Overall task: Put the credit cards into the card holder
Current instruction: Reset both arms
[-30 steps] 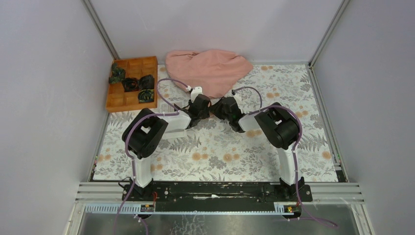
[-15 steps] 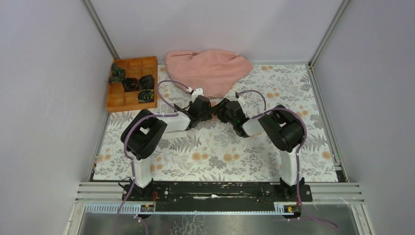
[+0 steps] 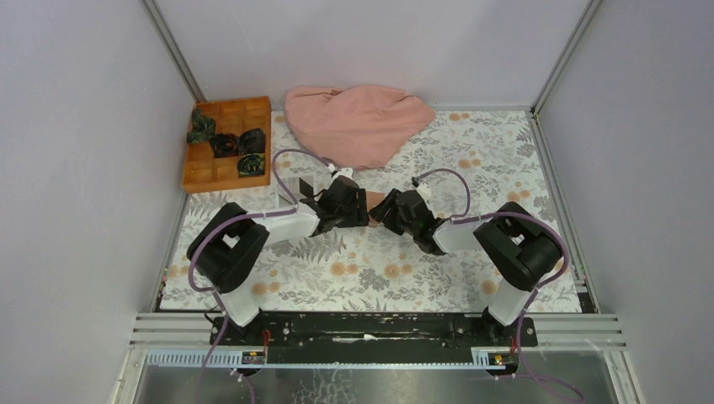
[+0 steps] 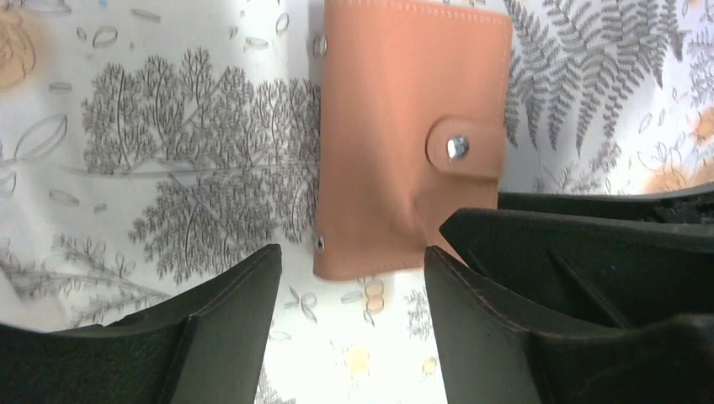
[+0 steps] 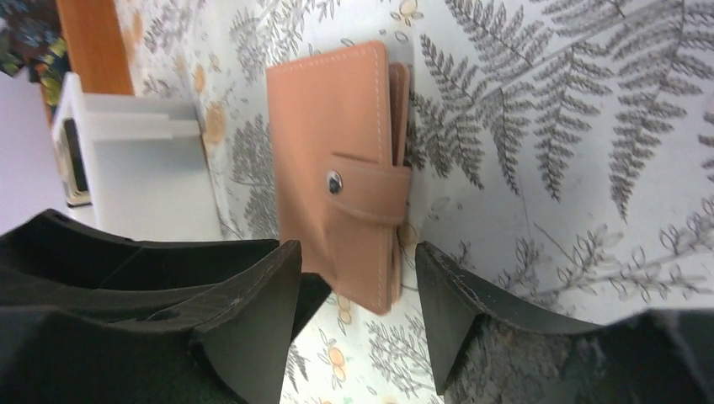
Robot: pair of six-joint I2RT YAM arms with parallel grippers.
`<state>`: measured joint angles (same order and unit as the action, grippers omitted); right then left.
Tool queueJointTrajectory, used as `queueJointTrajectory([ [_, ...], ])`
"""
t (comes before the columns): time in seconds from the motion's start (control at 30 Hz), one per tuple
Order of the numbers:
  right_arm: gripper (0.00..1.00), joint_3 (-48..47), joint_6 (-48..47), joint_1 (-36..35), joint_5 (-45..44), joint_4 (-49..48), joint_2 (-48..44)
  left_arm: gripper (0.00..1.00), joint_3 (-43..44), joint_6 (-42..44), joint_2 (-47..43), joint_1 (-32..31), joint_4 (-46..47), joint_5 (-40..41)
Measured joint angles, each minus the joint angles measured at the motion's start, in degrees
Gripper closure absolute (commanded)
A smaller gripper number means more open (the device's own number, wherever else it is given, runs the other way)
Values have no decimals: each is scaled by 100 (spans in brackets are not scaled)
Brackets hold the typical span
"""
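Tan-brown leather card holder (image 4: pixel 396 126), a flat rectangle with its snap tab fastened, lies between our two released pincers

On the fern-printed tablecloth (image 4: pixel 168 168), our left pincer (image 4: pixel 352 257) stands with jaws apart and empty, the card holder just ahead of its gap with its long axis running straight away. Our right pincer (image 5: pixel 358 252) is likewise spread, grasping nothing. The holder's near end reaches into its gap, long axis again pointing away, so we judge the right arm slightly nearer. A white plastic tray (image 5: pixel 143 168) sits ahead and off to one side of the right pincer. We cannot make out any loose credit cards
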<state>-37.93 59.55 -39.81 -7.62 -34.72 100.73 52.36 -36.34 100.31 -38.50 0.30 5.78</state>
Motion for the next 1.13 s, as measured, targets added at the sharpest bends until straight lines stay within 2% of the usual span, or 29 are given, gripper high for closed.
queueJointTrajectory([
  [0.1, 37, 13, -142, -87, -114, 483, -256, 25, -87, -55, -350, -17, -271, -81],
  [0.37, 34, -2, -752, -96, -750, 1939, -1064, 25, -57, -59, -1556, -48, -284, -76],
  [0.43, 30, -2, -999, -96, -931, 2247, -1388, 25, -136, -61, -1856, -66, -219, -13],
  [0.53, 28, 0, -1357, -96, -1239, 2533, -1912, 25, -623, -57, -2667, -251, -52, 470],
  [0.63, 22, -26, -1648, -96, -1709, 2916, -2291, 25, -1150, -59, -3292, -573, -4, 1110],
  [0.8, 19, -59, -1958, -96, -2481, 3534, -2629, 24, -1843, -107, -4019, -986, 26, 2083],
  [1.03, 21, 109, -2111, -96, -3095, 3727, -3202, 24, -2109, -157, -4186, -1130, 17, 2837],
  [1.13, 14, 162, -2166, -96, -3209, 3738, -3279, 24, -2144, -166, -4188, -1150, 17, 2938],
])
